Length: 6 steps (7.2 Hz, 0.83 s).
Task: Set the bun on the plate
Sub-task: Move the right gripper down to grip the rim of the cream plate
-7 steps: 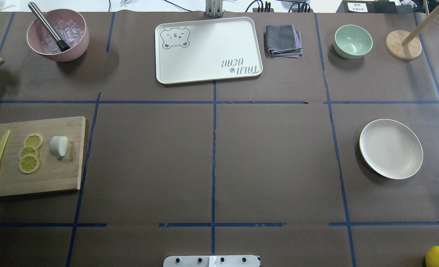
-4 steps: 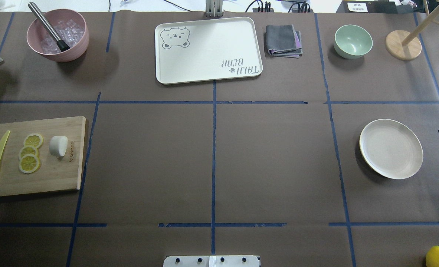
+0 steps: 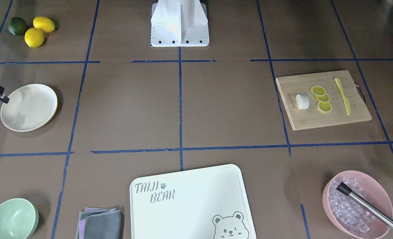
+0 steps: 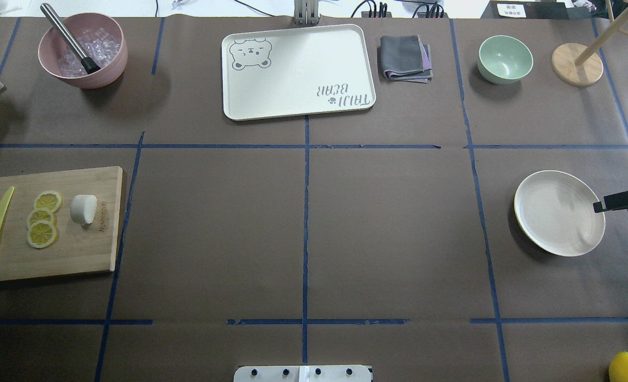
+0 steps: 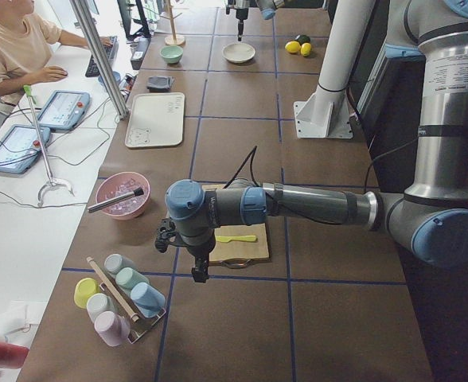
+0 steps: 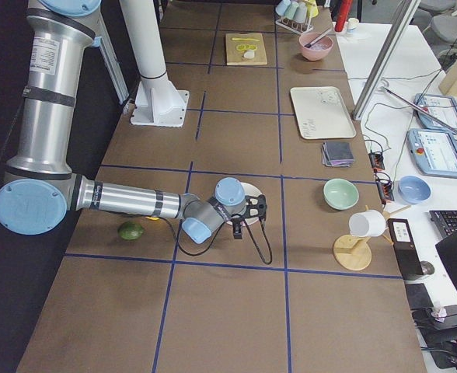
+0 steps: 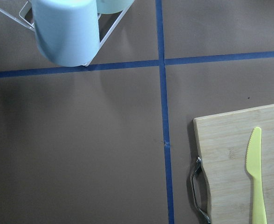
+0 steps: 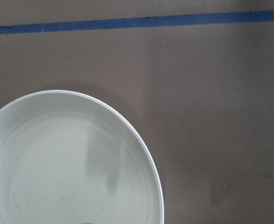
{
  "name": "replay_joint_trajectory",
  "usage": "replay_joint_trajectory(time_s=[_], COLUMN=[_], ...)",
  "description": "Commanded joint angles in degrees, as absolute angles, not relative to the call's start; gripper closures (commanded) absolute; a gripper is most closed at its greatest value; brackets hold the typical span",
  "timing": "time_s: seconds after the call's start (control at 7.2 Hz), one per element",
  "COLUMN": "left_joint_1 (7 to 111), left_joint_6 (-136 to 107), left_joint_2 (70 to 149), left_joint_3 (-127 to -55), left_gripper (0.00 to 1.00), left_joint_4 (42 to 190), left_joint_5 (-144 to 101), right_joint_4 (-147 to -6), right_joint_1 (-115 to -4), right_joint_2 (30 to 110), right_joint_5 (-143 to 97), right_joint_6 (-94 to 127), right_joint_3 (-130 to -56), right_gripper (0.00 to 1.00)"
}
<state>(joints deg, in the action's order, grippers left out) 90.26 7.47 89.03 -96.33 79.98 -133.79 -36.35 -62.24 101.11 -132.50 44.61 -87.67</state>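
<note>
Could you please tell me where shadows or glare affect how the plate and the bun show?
Right wrist view: the plate is sharp, with a soft grey shadow streak on its surface. Overhead view: the bun is crisp and evenly lit, without glare. Front-facing view: the robot base is washed out, nearly featureless white.

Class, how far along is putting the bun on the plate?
Nothing is done yet: the bun lies on the cutting board beside the lemon slices, and the plate is bare. In hand: the right claw hovers at the plate's edge. Left: grasp the bun, carry it over, set it down.
</note>
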Motion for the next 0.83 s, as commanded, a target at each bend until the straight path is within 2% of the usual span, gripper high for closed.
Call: replay_joint_trajectory(time_s=[0.0,0.14,0.42,0.56,0.69], left_joint_1=[90.3,90.3,90.3,90.3,90.3], left_joint_6=[7.5,7.5,7.5,7.5,7.5], left_joint_2=[89.0,89.0,89.0,89.0,89.0], left_joint_3=[-96.3,-96.3,-96.3,-96.3,-96.4], left_gripper=[0.0,0.0,0.0,0.0,0.0], left_joint_4=[80.0,80.0,80.0,80.0,79.9], left_joint_5=[-133.9,-133.9,-133.8,-133.9,-133.9], right_joint_4=[-36.1,-36.1,-36.1,-36.1,-36.1], right_joint_1=[-60.2,-60.1,-59.9,-59.8,-59.9], right_joint_2=[100.6,100.6,100.6,100.5,99.8], right_joint_5=[-131.2,-131.3,-131.6,-132.0,-132.3], right_joint_6=[44.8,44.8,44.7,44.7,44.8], right_joint_3=[-86.1,-86.0,-86.0,-86.4,-86.7], right_gripper=[0.13,0.34,0.88,0.98,1.0])
